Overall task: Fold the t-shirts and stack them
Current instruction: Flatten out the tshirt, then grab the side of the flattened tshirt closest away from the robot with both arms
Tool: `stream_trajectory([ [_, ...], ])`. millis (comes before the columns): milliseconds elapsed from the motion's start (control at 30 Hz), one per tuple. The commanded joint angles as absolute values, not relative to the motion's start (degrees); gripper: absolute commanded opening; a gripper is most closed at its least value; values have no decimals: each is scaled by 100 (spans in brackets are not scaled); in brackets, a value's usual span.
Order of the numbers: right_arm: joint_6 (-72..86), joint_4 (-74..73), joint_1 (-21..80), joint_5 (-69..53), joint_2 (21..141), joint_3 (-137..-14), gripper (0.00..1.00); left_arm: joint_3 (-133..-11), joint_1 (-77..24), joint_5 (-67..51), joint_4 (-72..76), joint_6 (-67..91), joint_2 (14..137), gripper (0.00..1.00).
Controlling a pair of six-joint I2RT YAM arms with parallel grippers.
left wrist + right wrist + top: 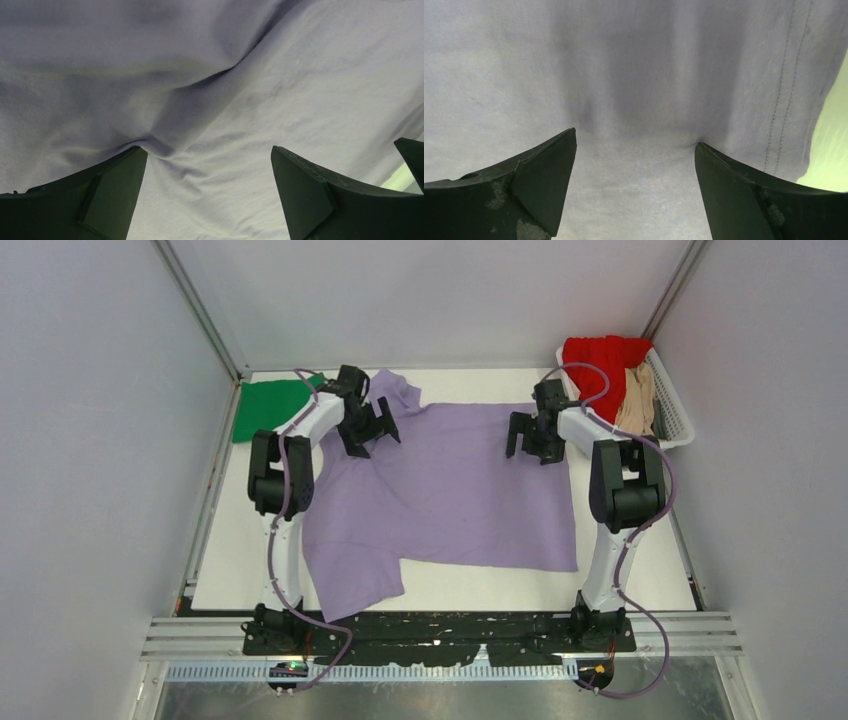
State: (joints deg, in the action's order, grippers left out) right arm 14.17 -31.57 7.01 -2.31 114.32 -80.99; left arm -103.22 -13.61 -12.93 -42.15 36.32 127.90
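Two grippers, both with jaws spread wide, press tip-down on the purple shirt, which lies spread on the table. Left gripper: the cloth gathers into creases at one fingertip, and nothing is pinched. Right gripper: the cloth between its tips has a soft fold, with the stitched hem just to its right. A green shirt lies left of the left gripper. A red shirt and a tan shirt sit in the basket beside the right gripper.

I see a white slatted basket at the far right corner of the white worktop, grey walls, metal rail nearest me
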Motion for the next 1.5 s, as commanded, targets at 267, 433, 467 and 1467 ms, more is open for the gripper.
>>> stream_trajectory([
  [267,1214,-3432,600,-146,10990,-8838,95,-10939,-1314,-1558,-4285,3356,12107,100],
  [433,1405,-3005,627,-40,9336,-7643,95,-8803,-1488,-1354,-3484,3307,10119,100],
  [467,1454,-2828,625,-33,8847,-7200,95,-8326,-1543,-1256,-3424,3313,9697,100],
  [1467,2371,-1620,269,576,5842,-4150,95,-2290,-3172,68,-5188,5470,4418,71],
])
